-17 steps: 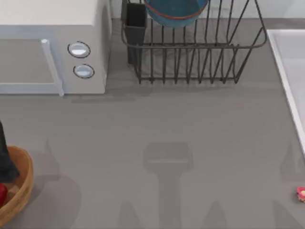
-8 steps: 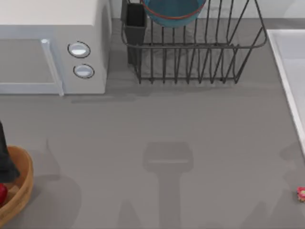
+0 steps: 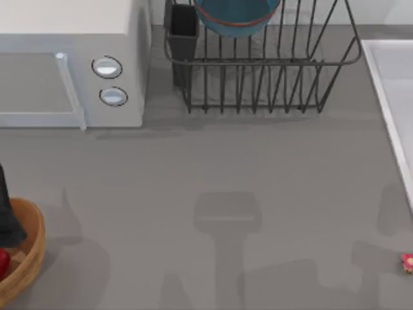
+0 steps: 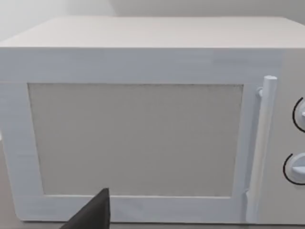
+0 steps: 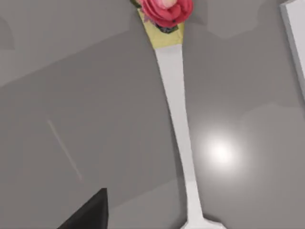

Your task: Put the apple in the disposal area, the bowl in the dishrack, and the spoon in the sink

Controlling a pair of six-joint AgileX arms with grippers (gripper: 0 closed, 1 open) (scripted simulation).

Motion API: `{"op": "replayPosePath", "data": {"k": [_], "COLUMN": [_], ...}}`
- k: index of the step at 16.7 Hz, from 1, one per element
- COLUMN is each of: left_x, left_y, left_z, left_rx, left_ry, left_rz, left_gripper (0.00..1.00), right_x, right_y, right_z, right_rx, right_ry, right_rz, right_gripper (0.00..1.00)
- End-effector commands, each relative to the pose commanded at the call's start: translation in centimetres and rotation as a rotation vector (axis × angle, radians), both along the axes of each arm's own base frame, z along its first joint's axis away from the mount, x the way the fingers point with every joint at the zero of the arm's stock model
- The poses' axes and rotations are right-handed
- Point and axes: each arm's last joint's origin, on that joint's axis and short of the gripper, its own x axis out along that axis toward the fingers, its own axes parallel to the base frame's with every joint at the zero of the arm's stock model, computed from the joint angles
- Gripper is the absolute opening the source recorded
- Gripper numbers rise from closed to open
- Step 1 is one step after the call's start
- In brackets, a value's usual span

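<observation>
The teal-blue bowl (image 3: 237,16) rests inside the dark wire dishrack (image 3: 258,71) at the back. At the table's left edge the red apple (image 3: 2,261) lies in the tan wooden disposal area (image 3: 29,248), and my left gripper (image 3: 6,219) hangs dark just above it. The spoon's pink end (image 3: 408,261) lies on the table at the front right, short of the sink (image 3: 390,97). In the right wrist view the spoon (image 5: 177,109) has a white handle and a pink flower tip, and a dark part of my right gripper (image 5: 90,212) is above and beside it.
A white microwave (image 3: 71,64) with two round knobs stands at the back left; the left wrist view faces its door (image 4: 136,138). A dark utensil cup (image 3: 184,29) sits at the dishrack's left corner. Arm shadows fall on the grey tabletop (image 3: 226,168).
The shadows on the table's front right have spread and shifted leftward. The spoon, apple, bowl and left arm have stayed where they were.
</observation>
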Motion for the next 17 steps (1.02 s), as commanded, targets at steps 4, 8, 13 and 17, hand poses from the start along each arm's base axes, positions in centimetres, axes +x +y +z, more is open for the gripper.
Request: {"op": "replayPosePath", "data": {"k": [4, 8, 13, 17], "left_x": [0.0, 0.0, 0.0, 0.0], "left_y": [0.0, 0.0, 0.0, 0.0], "left_z": [0.0, 0.0, 0.0, 0.0], "left_rx": [0.000, 0.000, 0.000, 0.000], "left_ry": [0.000, 0.000, 0.000, 0.000], "left_rz": [0.000, 0.000, 0.000, 0.000], "left_gripper": [1.00, 1.00, 1.00, 1.00], "right_x": [2.0, 2.2, 2.3, 2.8], "right_y": [-0.1, -0.1, -0.1, -0.1], "right_z": [-0.1, -0.1, -1.1, -4.9], "right_rx": [-0.003, -0.001, 0.000, -0.001], "right_ry": [0.160, 0.179, 0.183, 0.175], "right_rz": [0.149, 0.168, 0.167, 0.167], "right_gripper": [1.00, 1.00, 1.00, 1.00]}}
